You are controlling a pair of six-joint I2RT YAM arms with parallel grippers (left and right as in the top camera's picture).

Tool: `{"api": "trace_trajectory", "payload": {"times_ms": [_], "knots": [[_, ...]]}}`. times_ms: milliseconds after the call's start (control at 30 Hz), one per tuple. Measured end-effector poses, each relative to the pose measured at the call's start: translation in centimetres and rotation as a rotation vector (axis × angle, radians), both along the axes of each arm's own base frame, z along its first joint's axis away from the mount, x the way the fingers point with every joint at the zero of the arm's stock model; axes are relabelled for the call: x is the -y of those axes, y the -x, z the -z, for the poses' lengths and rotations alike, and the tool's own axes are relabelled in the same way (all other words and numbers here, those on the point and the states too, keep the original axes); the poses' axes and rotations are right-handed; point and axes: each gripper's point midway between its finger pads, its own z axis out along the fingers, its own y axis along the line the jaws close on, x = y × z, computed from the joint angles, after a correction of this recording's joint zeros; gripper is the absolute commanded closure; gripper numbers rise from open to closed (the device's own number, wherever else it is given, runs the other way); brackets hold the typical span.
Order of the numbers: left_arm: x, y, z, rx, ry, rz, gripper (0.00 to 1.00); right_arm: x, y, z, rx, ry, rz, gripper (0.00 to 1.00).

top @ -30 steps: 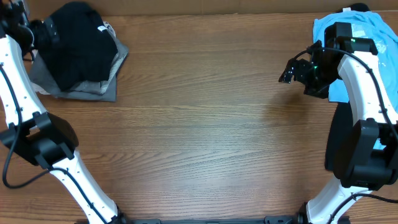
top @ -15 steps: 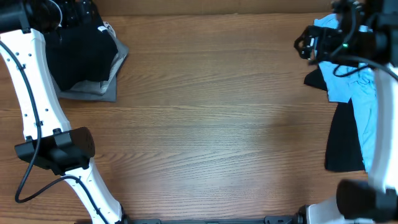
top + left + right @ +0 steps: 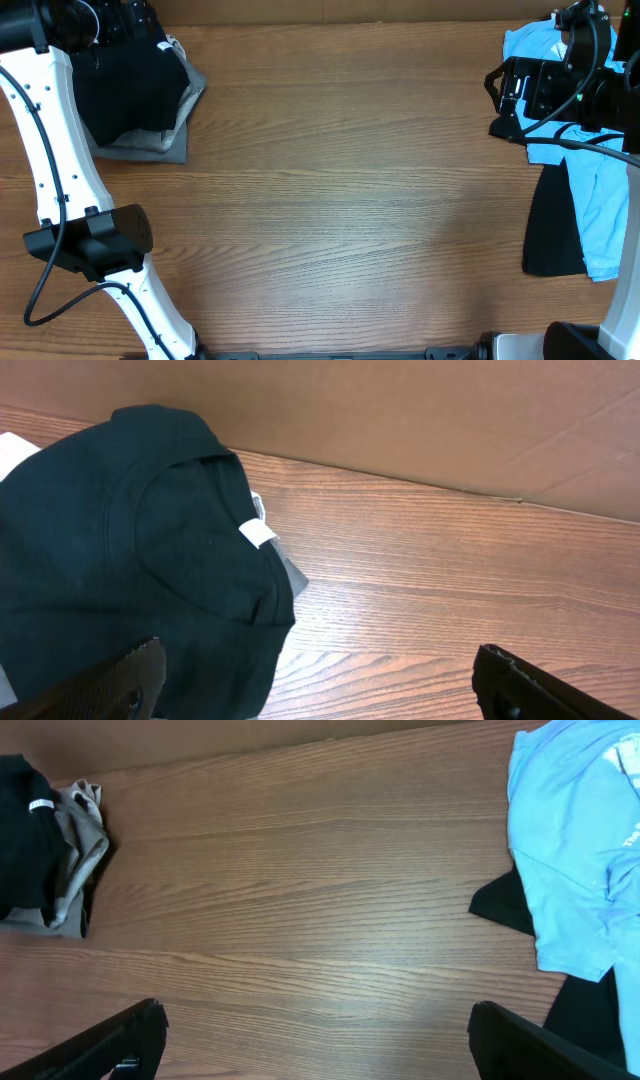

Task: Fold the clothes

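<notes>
Two arms reach toward the far side of the wooden desk (image 3: 340, 190). In the overhead view the left arm (image 3: 45, 150) runs up the left side of the frame to the upper left corner and ends over the stack of clothes there. The right arm (image 3: 600, 95) crosses the upper right corner above the other heap. The left hand (image 3: 315, 660) has its fingers spread wide and grips nothing, with one tip at each lower corner of its wrist view. The right hand (image 3: 315, 1015) is likewise spread wide and empty, high above the desk.

From overhead, a black shirt (image 3: 130, 75) lies rumpled on a folded grey garment (image 3: 150, 148) at the upper left. A light blue shirt (image 3: 600, 180) lies over a black garment (image 3: 552, 235) along the right edge.

The left wrist view shows the white neck label (image 3: 258, 534) on the black shirt and the brown cardboard wall (image 3: 420, 410) behind the desk. The right wrist view takes in both heaps at once, the light blue shirt at the right and the black shirt at the far left edge, well apart.
</notes>
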Motion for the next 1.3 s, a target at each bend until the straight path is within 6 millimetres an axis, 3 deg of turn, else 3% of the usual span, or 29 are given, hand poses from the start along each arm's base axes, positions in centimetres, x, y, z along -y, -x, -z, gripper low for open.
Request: {"api": "trace_trajectory", "payload": {"times_ms": [300,533,633,767,867,967,1000,1167,1300], "knots": [[0.0,0.0,0.0,0.000,0.000,0.000,0.00,0.4,-0.1,0.0,0.002,0.020,0.010,0.00],[0.0,0.0,0.0,0.000,0.000,0.000,0.00,1.0,-2.8,-1.2,0.175,0.066,0.030,0.00],[0.0,0.0,0.0,0.000,0.000,0.000,0.00,-0.4,-2.6,-1.0,0.293,0.074,0.001,0.00],[0.0,0.0,0.0,0.000,0.001,0.000,0.00,-2.7,-0.1,-0.1,0.464,0.075,-0.055,0.00],[0.0,0.0,0.0,0.001,-0.001,0.000,0.00,-4.3,2.6,2.0,0.570,0.069,-0.093,0.00],[0.0,0.0,0.0,0.001,0.000,0.000,0.00,-5.5,5.5,6.0,0.629,0.045,-0.129,0.00],[0.0,0.0,0.0,-0.001,0.000,-0.001,0.00,-5.5,6.5,8.1,0.629,0.032,-0.125,0.00],[0.0,0.0,0.0,0.002,0.000,0.000,0.00,-5.0,10.0,14.3,0.707,-0.007,-0.095,0.00],[0.0,0.0,0.0,-0.001,0.000,-0.001,0.00,-4.7,10.8,16.7,0.748,-0.016,-0.082,0.00]]}}
